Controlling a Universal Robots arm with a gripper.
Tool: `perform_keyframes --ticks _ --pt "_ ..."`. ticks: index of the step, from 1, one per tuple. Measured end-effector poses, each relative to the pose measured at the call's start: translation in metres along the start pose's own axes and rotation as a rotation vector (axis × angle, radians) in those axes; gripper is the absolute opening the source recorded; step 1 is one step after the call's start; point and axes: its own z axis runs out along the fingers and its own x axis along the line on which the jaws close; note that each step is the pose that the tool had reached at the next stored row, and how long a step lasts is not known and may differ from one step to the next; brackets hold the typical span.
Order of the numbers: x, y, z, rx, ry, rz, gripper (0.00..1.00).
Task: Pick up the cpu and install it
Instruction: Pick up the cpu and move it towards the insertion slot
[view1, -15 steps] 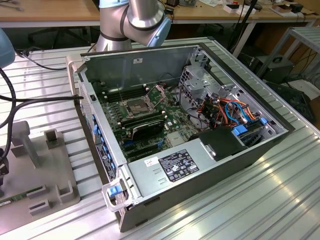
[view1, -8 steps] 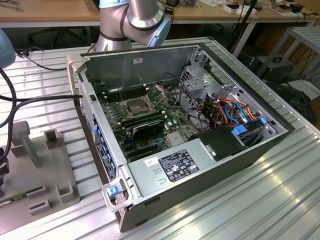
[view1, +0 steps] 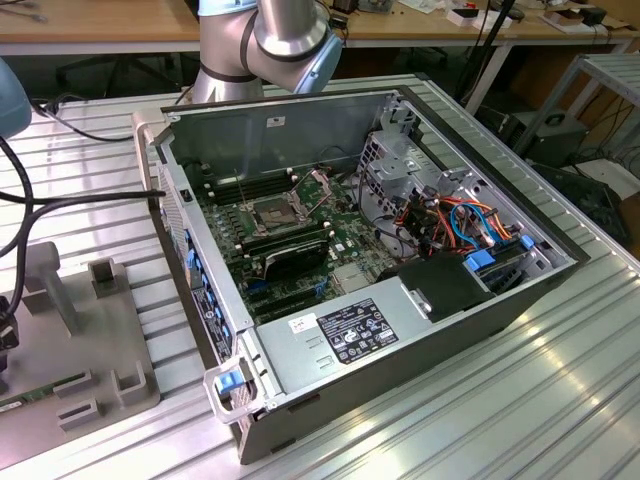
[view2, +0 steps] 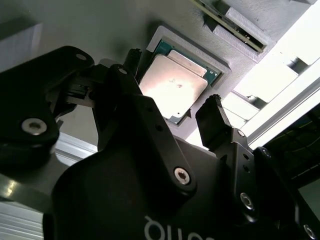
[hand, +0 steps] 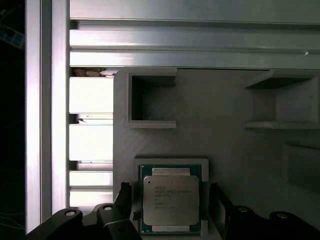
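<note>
Silver-grey on top, green round the edge: just one cpu (view2: 172, 85), lying flat in the square recess of a grey printed fixture (view2: 200, 47). Part-open gripper (view2: 173, 82) right over it in both wrist views, two black fingers (view2: 215, 120), one on each side of the chip, close but apparently not touching it, nothing held. Counted two more box-shaped pockets (hand: 152, 100) on that fixture in the first wrist view, plus one long thin board (view2: 230, 22) standing on edge in a slot in the second wrist view. Over in the exterior view, one open computer case (view1: 300, 120) on the ribbed aluminium table (view1: 480, 420), with the fixture off to the exterior view's left of it. Inside the case: one green motherboard (view1: 300, 240) with one dark square cpu socket (view1: 273, 212), one power supply (view1: 350, 330) along the near wall, and a tangle of orange and blue cables (view1: 465, 220).
</note>
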Motion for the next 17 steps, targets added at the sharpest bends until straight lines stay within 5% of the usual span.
perform_keyframes --ticks 10,12,17 --pt "0.0 0.0 0.0003 0.0001 0.0001 0.0 0.72" --pt "0.0 0.0 0.0004 0.0 0.0 0.0 0.64" --pt "-0.0001 0.0 -0.0002 0.0 -0.0002 0.0 0.64"
